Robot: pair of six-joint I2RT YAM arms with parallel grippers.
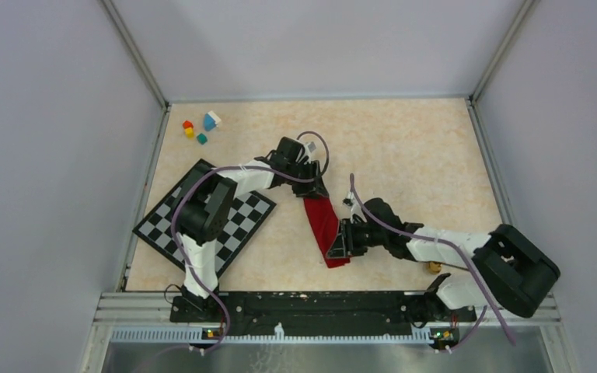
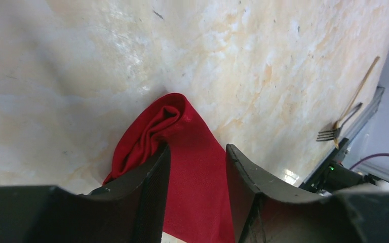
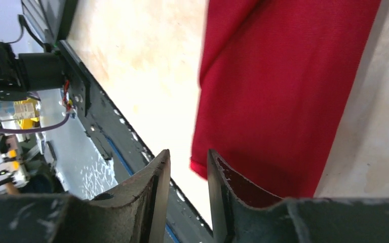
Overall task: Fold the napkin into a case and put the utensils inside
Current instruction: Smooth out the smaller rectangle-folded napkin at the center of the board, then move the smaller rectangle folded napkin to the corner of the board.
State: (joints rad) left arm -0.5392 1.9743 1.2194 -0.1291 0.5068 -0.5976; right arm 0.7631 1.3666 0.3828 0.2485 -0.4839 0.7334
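Red napkin (image 1: 325, 220) lies with ends under parted left fingers (image 2: 152, 192) and right fingers (image 3: 154, 195).

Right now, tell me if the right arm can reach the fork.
Probably not directly: the fork lies by that arm's base, behind the right claw, which is at the napkin's near end; it must fold back.

Pale walls (image 1: 47, 155), beige marbled tabletop (image 1: 420, 148)

No legible text, label or number anywhere
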